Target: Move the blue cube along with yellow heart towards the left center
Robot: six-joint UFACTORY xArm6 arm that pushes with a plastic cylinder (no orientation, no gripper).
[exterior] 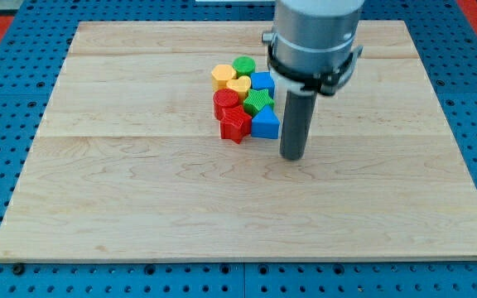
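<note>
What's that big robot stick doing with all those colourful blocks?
A robot arm is pushing blocks around a wooden board with a dark rod. My tip rests just right of a tight huddle of blocks, beside the blue triangle. The blue cube and yellow heart sit packed in with a yellow block, green blocks and red ones. They are meant to go to the board's left centre, and they are not there yet.

single view, high front angle, whole board [139, 207]
</note>
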